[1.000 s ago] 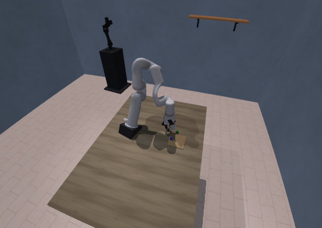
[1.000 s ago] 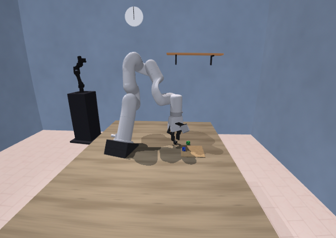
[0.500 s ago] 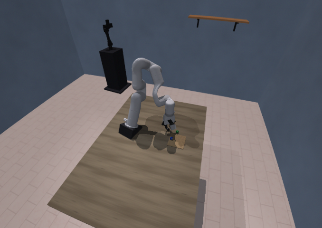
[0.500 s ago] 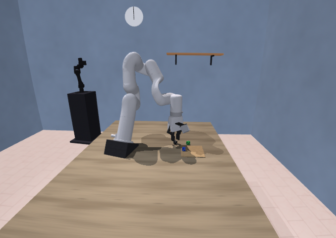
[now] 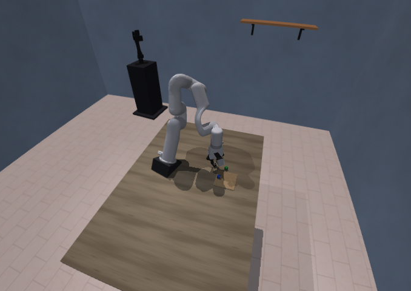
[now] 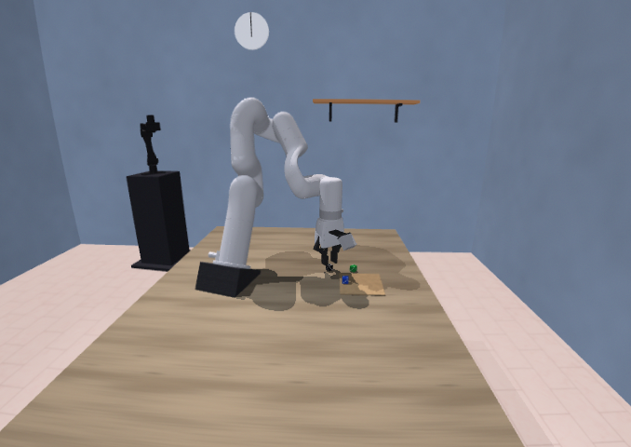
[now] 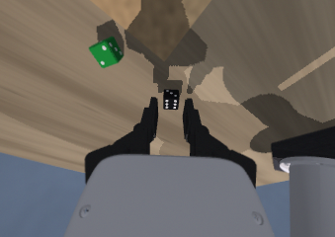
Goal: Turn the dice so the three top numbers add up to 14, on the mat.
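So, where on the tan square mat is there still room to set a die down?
No die shows on the middle and right half of the tan square mat, bordered only by the small blue die at its left edge. Behind its left corner it is crowded: green die, black die and open gripper stand close together.

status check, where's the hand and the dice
Hand part open, holding nothing, poised over black die. Green die off to one side. Blue die at mat edge. Nothing blocking.

The arm (image 6: 245, 157) is smooth glossy white, built of rounded tubular links, and rises from a black wedge-shaped base (image 6: 209, 284). Its pincer (image 7: 171, 110) has two slim black fingers under a flat grey housing (image 7: 167, 197) with two round screws.
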Controlling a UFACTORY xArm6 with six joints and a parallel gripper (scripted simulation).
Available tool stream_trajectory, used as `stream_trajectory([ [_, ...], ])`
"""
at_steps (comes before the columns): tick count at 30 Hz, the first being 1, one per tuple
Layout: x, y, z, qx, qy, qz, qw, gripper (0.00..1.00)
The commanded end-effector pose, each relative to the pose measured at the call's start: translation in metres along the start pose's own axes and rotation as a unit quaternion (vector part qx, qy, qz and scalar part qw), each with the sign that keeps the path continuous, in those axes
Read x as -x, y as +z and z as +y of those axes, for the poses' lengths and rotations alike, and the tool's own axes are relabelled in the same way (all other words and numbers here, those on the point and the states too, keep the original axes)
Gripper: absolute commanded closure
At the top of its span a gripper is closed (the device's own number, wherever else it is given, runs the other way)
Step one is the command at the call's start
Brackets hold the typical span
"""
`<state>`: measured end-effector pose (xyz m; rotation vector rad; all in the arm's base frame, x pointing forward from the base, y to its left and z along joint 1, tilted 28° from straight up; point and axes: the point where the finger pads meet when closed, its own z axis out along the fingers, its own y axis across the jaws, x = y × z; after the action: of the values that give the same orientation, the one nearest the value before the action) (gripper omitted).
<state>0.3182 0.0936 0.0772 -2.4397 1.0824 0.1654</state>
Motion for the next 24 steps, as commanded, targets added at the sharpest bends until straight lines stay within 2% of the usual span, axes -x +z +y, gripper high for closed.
stream_trajectory([
  [1,-0.001,0.001,-0.001,-0.001,0.0,0.001,1.0,0.64],
  [24,-0.001,0.023,-0.001,-0.001,0.0,0.001,1.0,0.64],
])
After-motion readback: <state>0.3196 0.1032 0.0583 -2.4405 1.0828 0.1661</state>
